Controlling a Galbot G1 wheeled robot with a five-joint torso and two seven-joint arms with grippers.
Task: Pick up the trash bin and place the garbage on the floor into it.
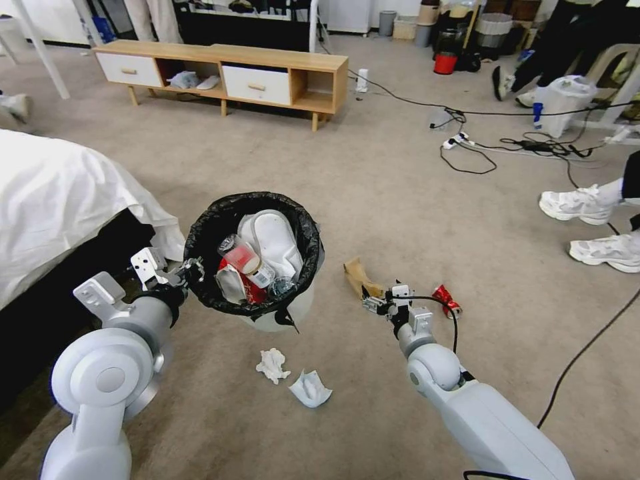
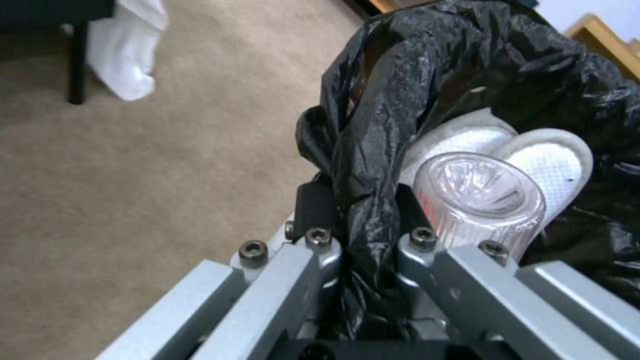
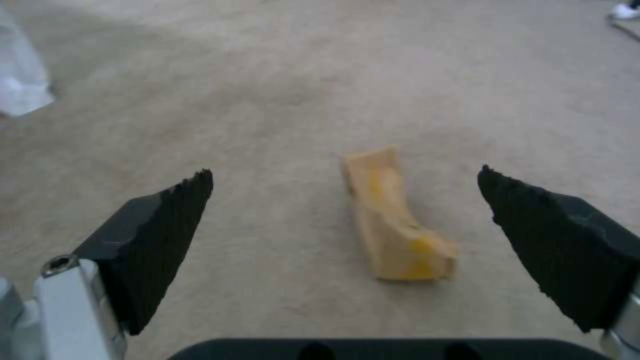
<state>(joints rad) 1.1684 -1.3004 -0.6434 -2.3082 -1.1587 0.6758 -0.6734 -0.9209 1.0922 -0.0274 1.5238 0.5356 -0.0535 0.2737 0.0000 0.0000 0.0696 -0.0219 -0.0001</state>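
Note:
The trash bin (image 1: 200,235), white with a black liner, hangs tilted just above the floor (image 1: 400,213) in the head view. My left gripper (image 1: 190,270) is shut on its rim; the left wrist view shows the liner (image 2: 367,200) pinched between the fingers. Inside lie a clear bottle (image 2: 480,200), white items and a red wrapper (image 1: 250,290). My right gripper (image 3: 343,172) is open, well above the floor, with a torn brown cardboard piece (image 3: 397,220) on the carpet beyond its fingers. On the carpet are a crushed red can (image 1: 445,300), a crumpled tissue (image 1: 272,365) and a pale crumpled piece (image 1: 310,389).
A bed with a white sheet (image 1: 53,193) stands close on the left. A low wooden cabinet (image 1: 227,70) is at the back. Cables (image 1: 467,143) and a white plastic bag (image 1: 563,100) lie at the right, with a person's white sneakers (image 1: 580,203) nearby.

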